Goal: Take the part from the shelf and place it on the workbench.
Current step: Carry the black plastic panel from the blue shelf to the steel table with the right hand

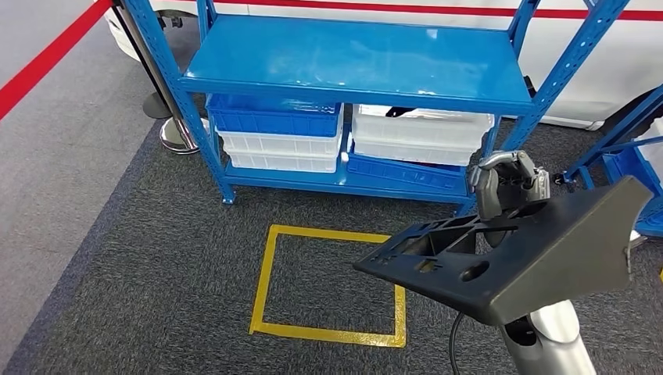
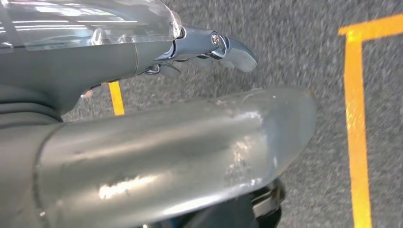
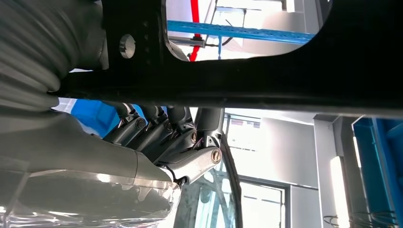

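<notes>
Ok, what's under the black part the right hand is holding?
Under the black part show the right arm, grey carpet and a corner of the yellow floor square. The right hand grips its far edge; the rest is hidden.

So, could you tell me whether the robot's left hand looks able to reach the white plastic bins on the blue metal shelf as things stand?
Probably not yet: the left hand hangs over the grey carpet, while the white plastic bins sit back under the blue metal shelf.

Grey carpet floor (image 1: 117,258), yellow taped square (image 1: 332,283), blue shelf rack (image 1: 352,58), red-striped white vehicle (image 1: 594,47).
</notes>
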